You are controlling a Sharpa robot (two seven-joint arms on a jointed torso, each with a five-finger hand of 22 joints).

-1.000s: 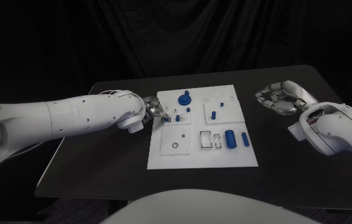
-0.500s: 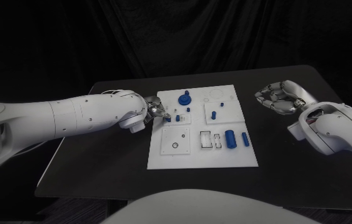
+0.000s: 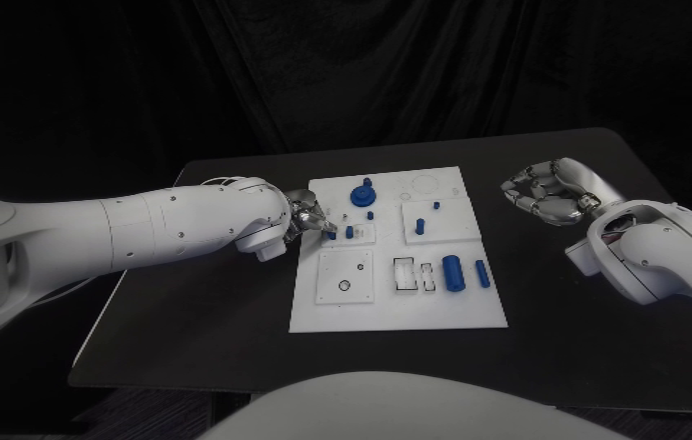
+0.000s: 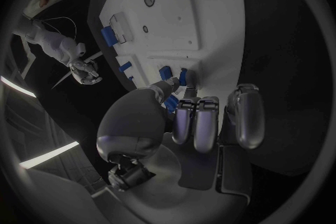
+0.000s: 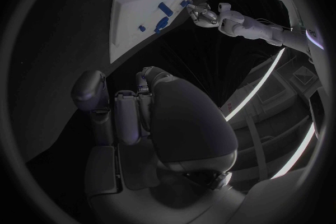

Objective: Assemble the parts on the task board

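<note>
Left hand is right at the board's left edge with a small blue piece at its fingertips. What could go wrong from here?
1. The left hand works at the task board edge, with a small blue part at its fingertips; the grip looks slight, so the part could slip or tilt.
2. Other small blue pegs stand close by; the fingers may knock them.
3. The right hand stays curled off the board, so a sideways push could shift the board.
</note>
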